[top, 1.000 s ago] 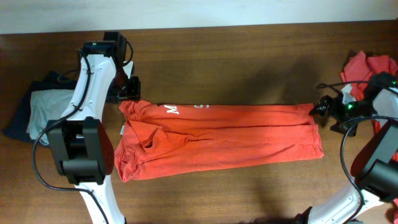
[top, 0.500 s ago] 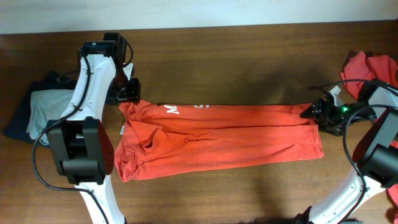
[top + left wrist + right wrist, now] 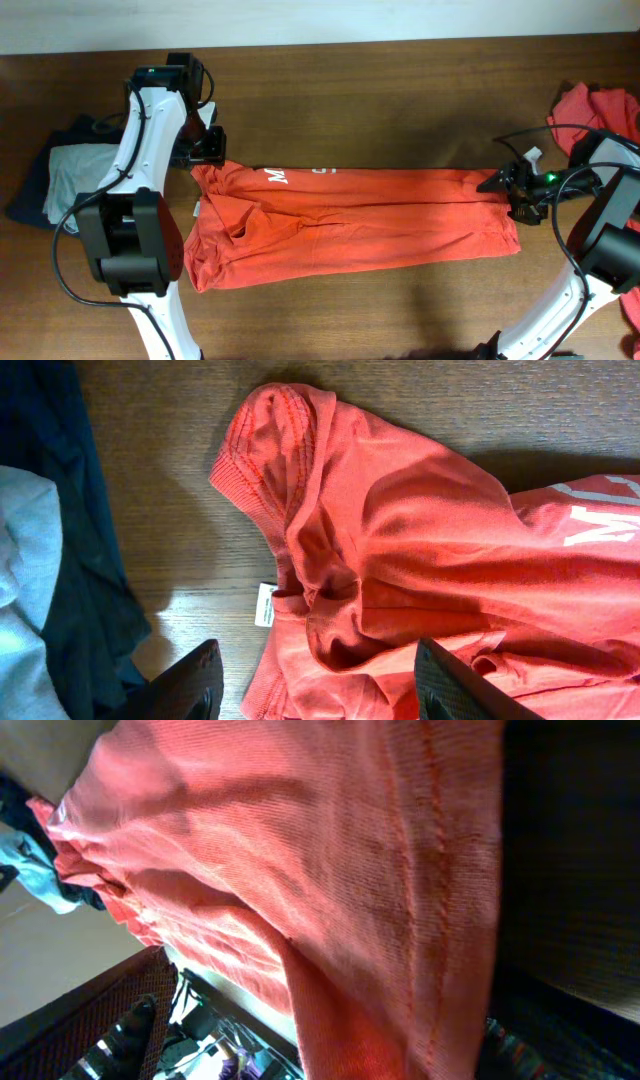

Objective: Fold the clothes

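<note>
The shirt point(image 3: 350, 220) lies on the counter point(image 3: 380, 100), folded lengthwise into 1 long band, with the collar end left and the hem end right. A 2nd shirt point(image 3: 590, 105) lies crumpled at the right edge.

The left fingers point(image 3: 188, 682) stand apart above the collar end and grip nothing. The right fingers point(image 3: 508, 184) sit at the hem corner. Cloth fills the right wrist view, and they are open, not closed on the hem.

Risks:
- If only 1 hem layer is pinched, the band likely opens on lifting.
- The collar end is rumpled, so folding over it probably sets creases.
- Unequal pull by the 2 arms may skew the band.
</note>
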Motion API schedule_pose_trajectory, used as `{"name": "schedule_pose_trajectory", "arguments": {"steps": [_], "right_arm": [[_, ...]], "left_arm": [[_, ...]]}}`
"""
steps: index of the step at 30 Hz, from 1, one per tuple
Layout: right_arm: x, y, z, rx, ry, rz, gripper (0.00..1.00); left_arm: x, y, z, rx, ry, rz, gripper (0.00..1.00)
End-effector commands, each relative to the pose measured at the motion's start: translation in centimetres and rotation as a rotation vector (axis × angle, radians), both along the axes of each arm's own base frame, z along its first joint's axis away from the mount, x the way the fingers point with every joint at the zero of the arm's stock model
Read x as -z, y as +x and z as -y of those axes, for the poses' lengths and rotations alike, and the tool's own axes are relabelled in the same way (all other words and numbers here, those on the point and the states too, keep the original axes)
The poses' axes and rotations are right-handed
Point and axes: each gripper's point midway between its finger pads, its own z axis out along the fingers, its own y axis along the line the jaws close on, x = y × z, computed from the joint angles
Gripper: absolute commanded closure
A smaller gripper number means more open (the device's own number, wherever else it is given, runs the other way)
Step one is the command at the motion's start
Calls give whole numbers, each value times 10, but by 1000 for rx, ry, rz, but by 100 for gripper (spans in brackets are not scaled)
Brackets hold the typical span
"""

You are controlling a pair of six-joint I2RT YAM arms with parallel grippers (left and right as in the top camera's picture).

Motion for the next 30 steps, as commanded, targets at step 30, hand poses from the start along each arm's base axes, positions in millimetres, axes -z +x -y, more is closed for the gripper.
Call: {"name": "schedule_pose_trajectory", "arguments": {"steps": [30], "right_arm": [[57, -62, -2, -230, -98, -130, 4]], "left_arm": [[-14, 15, -1, 17, 0, 85, 37]]}}
